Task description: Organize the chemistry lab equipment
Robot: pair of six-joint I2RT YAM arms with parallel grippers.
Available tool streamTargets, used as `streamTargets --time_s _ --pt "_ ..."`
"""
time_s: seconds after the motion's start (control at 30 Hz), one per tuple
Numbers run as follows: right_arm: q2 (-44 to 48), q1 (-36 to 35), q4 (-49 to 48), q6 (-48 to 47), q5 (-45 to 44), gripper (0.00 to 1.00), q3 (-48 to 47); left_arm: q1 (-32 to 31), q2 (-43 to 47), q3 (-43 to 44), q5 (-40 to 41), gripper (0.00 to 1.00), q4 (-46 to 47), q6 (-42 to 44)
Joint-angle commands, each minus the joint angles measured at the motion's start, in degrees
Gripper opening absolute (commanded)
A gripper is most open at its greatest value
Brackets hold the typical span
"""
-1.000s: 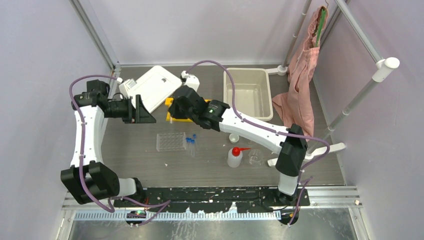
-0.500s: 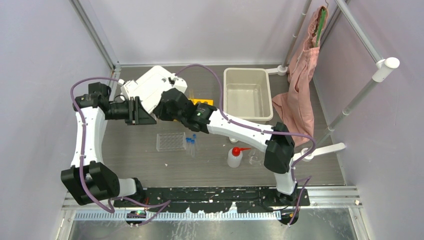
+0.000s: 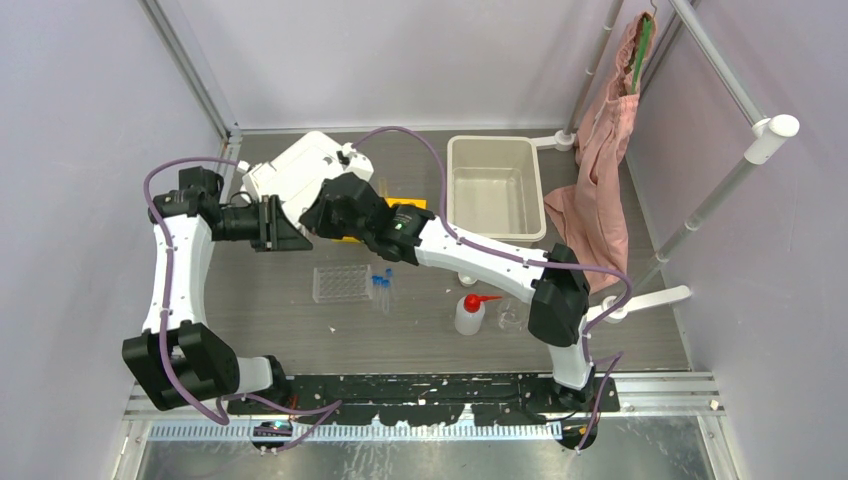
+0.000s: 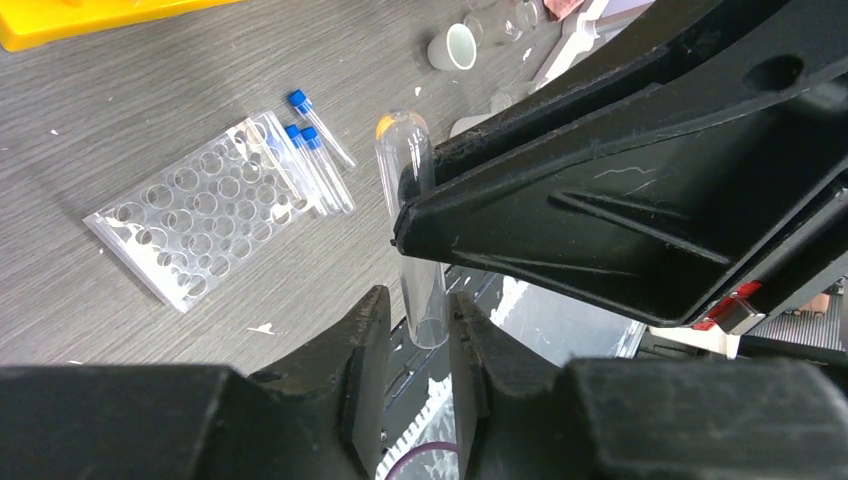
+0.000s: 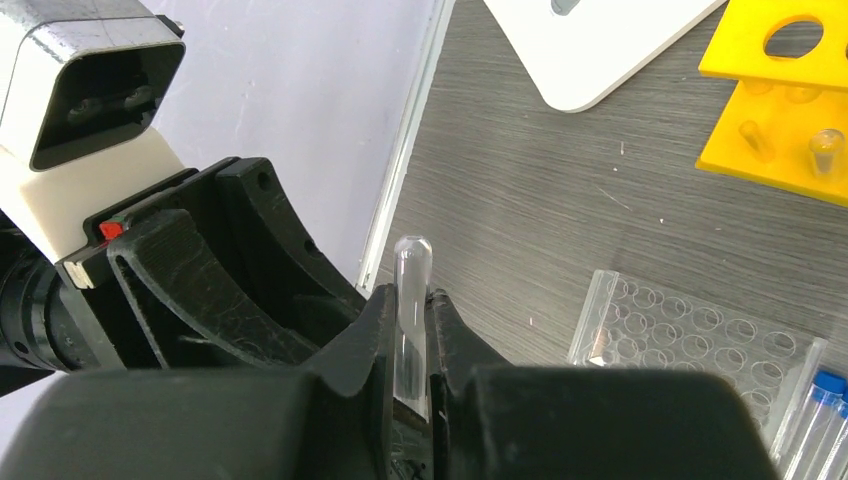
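My right gripper (image 3: 312,216) is shut on a clear glass tube (image 5: 410,262), rounded end up, and holds it in the air at the left gripper. In the left wrist view the tube (image 4: 412,170) hangs with its open end between the fingers of my left gripper (image 4: 415,305), whose jaws stand apart with a gap beside the glass. Below lie the clear tray (image 3: 340,283) and small blue-capped vials (image 3: 381,287) beside it. The yellow rack (image 3: 402,208) stands behind the right arm and holds a tube (image 5: 822,152). The white squeeze bottle (image 3: 468,313), a glass beaker (image 3: 512,315) and a tiny white cup (image 4: 452,47) are at the right.
A white bin (image 3: 497,218) stands at the back right, a flat white board at the back left. The pink cloth (image 3: 600,170) hangs on the right frame. The white pole stand (image 3: 640,300) lies near the right arm's base.
My right arm has swung left from over the yellow rack to the left gripper, carrying the tube. The rack now shows behind it. The left arm has barely moved.
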State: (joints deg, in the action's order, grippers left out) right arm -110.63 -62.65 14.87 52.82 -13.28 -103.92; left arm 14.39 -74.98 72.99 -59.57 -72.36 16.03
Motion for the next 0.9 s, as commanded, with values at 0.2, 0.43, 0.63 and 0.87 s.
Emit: streamTargets --time_s 0.2,0.43,0.63,0.87 --pt "1.08 -0.48 -3.61 1.4 1.87 0.15 -2.18 0.2 0.93 0.05 -0.49 0.12 3.01 -2.19" --pt "0.5 1.4 2.16 0.32 5.57 0.6 -6.43 0.22 1.34 0.07 -1.52 0.03 0.82 1.84" --pt "-5.72 5.14 16.04 -5.21 20.32 0.63 -20.47 -0.02 3.48 -0.57 -2.91 0.03 -1.44 9.18" --pt "-8.48 6.95 23.32 -9.05 27.87 0.55 -27.05 -0.88 5.7 -1.21 -2.64 0.01 -1.82 13.01"
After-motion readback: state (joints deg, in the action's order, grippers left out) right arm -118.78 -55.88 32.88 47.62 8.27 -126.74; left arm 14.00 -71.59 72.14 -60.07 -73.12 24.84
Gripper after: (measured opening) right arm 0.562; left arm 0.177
